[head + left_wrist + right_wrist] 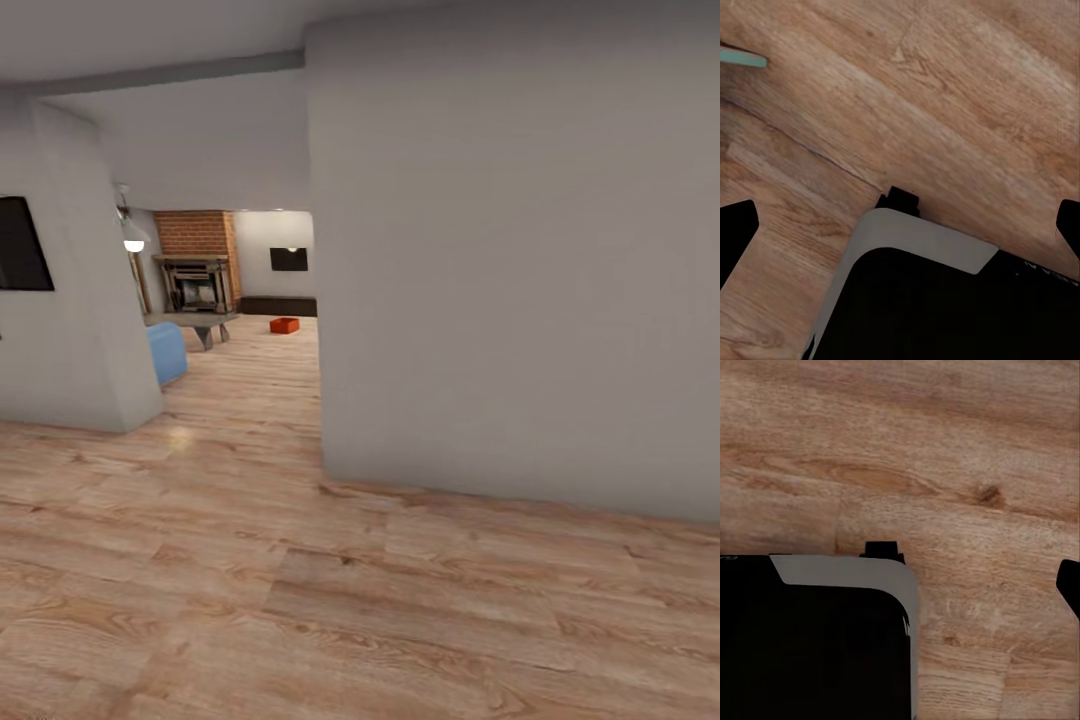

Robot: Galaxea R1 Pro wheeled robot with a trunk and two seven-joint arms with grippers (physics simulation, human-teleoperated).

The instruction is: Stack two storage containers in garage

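Far ahead, one storage container (pixel 285 325); both end effectors' states seemingly untellable.

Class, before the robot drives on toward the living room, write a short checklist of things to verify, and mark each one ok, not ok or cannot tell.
1. Storage container in sight, on the living room floor: ok.
2. Second container located: not ok.
3. Wood-plank floor through the opening free of obstacles: ok.
4. Grey wall close on the right, enough clearance: cannot tell.
5. Left gripper empty, fingers apart: ok.
6. Right gripper open: cannot tell, one finger visible.
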